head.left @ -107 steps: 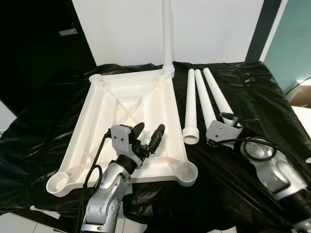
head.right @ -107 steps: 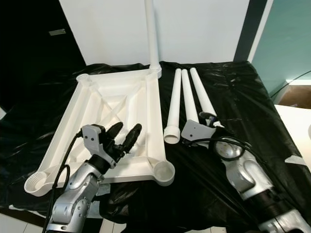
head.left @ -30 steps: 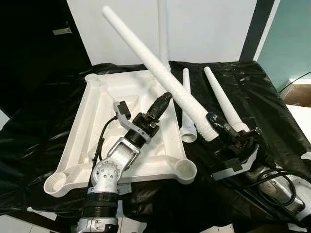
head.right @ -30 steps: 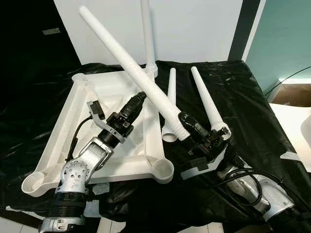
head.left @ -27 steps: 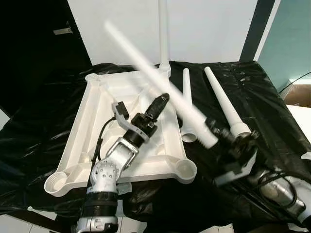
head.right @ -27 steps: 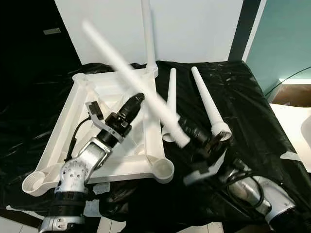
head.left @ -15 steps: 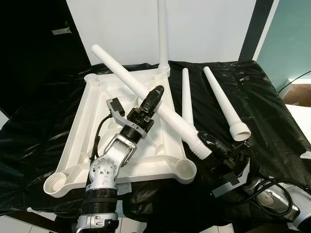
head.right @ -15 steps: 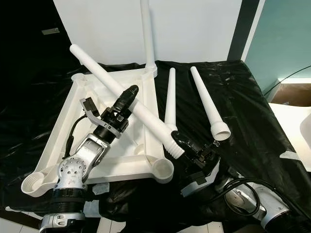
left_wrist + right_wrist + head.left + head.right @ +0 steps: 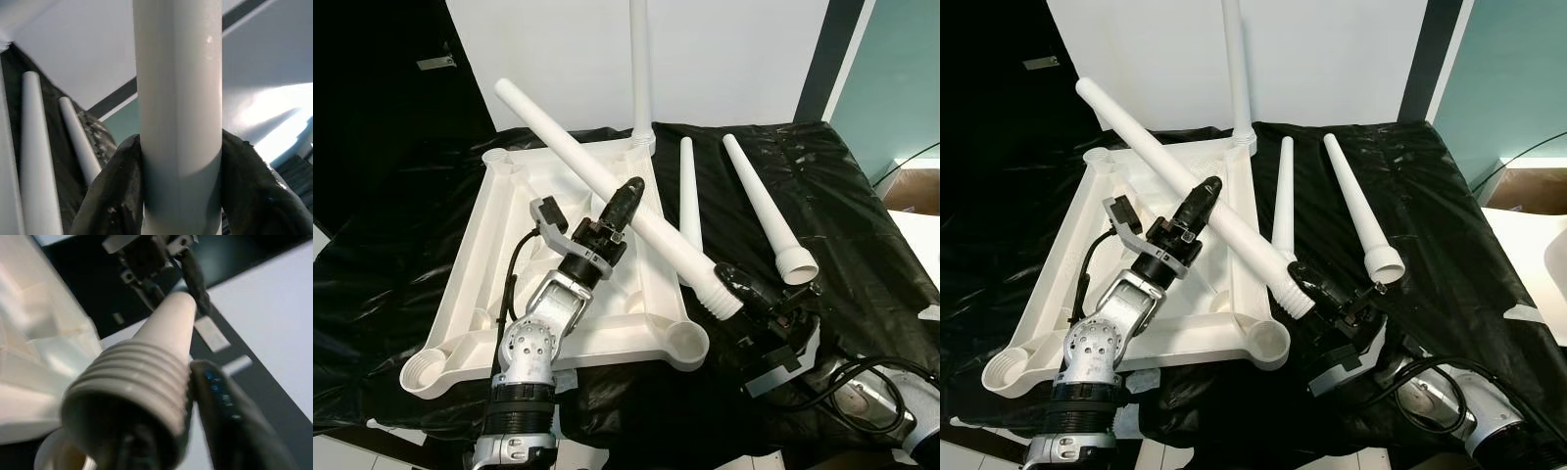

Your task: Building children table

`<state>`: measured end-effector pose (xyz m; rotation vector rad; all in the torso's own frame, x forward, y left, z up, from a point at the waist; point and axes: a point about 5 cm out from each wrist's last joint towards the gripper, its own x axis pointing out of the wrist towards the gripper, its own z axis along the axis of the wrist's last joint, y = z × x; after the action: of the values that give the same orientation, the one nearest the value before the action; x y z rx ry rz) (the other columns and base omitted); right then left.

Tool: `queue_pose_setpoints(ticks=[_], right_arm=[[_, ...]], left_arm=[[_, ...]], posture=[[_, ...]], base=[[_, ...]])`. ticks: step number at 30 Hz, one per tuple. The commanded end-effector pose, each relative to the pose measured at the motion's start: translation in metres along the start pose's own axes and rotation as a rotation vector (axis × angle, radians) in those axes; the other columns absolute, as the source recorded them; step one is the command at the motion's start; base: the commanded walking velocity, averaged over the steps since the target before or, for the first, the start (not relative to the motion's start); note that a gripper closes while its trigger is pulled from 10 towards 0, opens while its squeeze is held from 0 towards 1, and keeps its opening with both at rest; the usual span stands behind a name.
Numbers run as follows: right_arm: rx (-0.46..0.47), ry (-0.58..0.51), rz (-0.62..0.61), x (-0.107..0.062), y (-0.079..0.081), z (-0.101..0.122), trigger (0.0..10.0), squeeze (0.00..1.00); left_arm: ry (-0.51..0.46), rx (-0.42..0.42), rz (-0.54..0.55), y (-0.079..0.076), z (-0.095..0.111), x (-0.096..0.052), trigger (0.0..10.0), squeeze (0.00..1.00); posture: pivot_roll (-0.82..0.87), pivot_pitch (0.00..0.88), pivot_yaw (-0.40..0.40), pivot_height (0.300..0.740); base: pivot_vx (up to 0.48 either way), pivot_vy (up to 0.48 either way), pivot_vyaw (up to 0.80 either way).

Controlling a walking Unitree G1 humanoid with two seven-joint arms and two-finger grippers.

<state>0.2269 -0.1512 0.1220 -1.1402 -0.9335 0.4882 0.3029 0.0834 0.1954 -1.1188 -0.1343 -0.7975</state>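
- An upturned white plastic tabletop [image 9: 514,245], ribbed on its underside with a round socket at each corner, lies on a surface covered in crinkled black plastic sheeting [image 9: 862,215].
- One white plastic leg [image 9: 639,69] stands upright in the far right corner socket of the tabletop.
- A long white tapered plastic leg with a threaded thick end [image 9: 607,191] is held in the air, slanting across the tabletop from its threaded end near the front right corner up to its narrow tip over the far left corner.
- The left gripper [image 9: 625,196] reaches up from the front over the tabletop; its black fingers [image 9: 115,196] are closed around the middle of the slanted leg, one on each side, as the left wrist view shows.
- The right gripper [image 9: 744,289] sits on the robot's right, just off the tabletop's front right corner; its fingers [image 9: 220,396] clasp the threaded end of the same leg.
- Two more white tapered legs lie flat on the black sheeting to the right of the tabletop: the nearer one [image 9: 687,201] runs just beside its edge, and the outer one [image 9: 766,211] lies angled, its open wide end toward the robot.
- Behind the surface stands a white wall [image 9: 734,49].
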Motion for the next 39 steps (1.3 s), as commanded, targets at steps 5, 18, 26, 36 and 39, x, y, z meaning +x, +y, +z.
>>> queue_pose_setpoints(ticks=[5,18,26,36,39], right_arm=[[0.166,0.171,-0.019,-0.016,0.014,-0.006,10.0,1.00],[0.883,0.399,-0.163,-0.014,-0.005,-0.006,10.0,0.00],[1.108,0.154,-0.113,0.037,-0.046,0.022,10.0,0.00],[1.242,0.096,0.024,0.054,-0.065,0.021,10.0,0.00],[1.260,0.126,0.060,0.052,-0.059,0.021,10.0,0.00]], left_arm=[[-0.124,-0.006,-0.220,-0.017,0.019,0.005,0.0,0.00],[-0.093,0.185,-0.138,-0.008,0.014,0.010,0.0,0.00],[0.027,0.438,-0.215,-0.019,0.000,0.019,0.0,0.00],[0.101,0.642,-0.279,-0.028,-0.013,0.022,0.0,0.00],[0.099,0.737,-0.243,-0.024,-0.012,0.025,0.0,0.00]], posture=[[-0.02,0.000,0.076,0.740],[-0.05,0.000,0.102,0.740],[-0.05,0.000,0.102,0.740],[-0.04,0.000,0.098,0.740],[-0.03,0.000,0.097,0.740]], base=[[0.000,0.000,0.00],[0.000,0.000,0.00],[0.000,0.000,0.00],[0.000,0.000,0.00],[0.000,0.000,0.00]])
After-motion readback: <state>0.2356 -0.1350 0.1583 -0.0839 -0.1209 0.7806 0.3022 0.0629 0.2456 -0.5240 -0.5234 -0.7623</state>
